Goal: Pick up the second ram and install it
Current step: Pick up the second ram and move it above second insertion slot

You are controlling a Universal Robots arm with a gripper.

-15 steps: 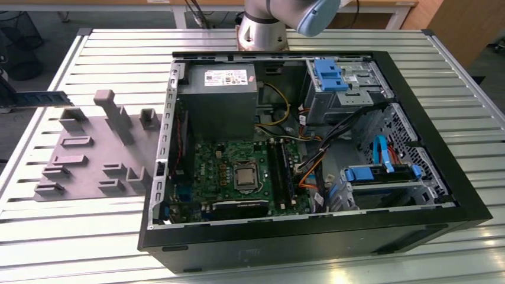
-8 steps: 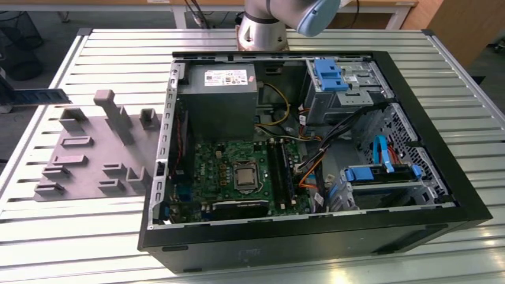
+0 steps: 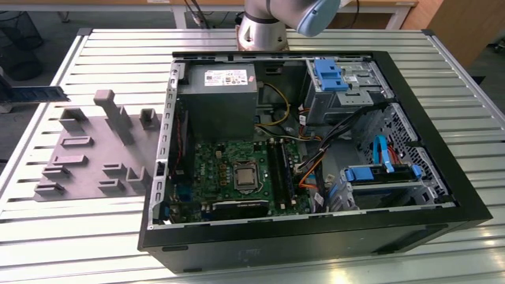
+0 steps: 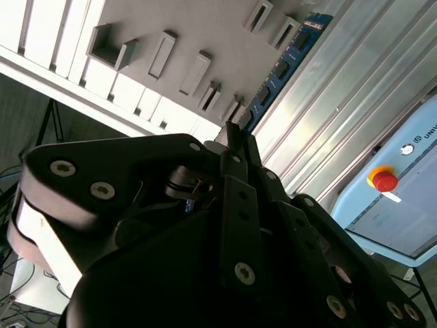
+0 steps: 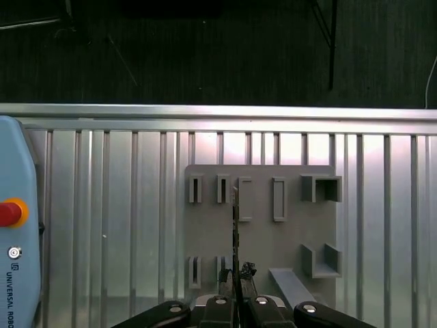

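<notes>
- Gripper (image 4: 235,137) — narrow, clamped on one end of the ram (image 4: 281,67). In the second wrist view the blue board with its black chips juts out past the fingertips.
- Ram, position: held in the air at the exterior view's far left, beyond the tray (image 3: 94,154) and well apart from the case (image 3: 316,239). In the first wrist view it shows edge-on, as a thin dark line over the tray.
- Tray: grey, with upright posts, lying on the slatted desk (image 3: 118,41).
- Slots (image 3: 278,168): long and black, on the green board inside the case. The ram is not yet seated.
- Risk, grasp: the ram is held by one end only, so it is judged likely to tip or slide between the fingers if pressed off-axis.
- Risk, route: the case wall is in the way, and the cables (image 3: 311,168) lie just beside the slots. A low or skewed approach could catch either.
- Risk, seating: a slight tilt or offset over a slot could jam the ram or leave it half in, and hard pressing then could strain the board.
</notes>
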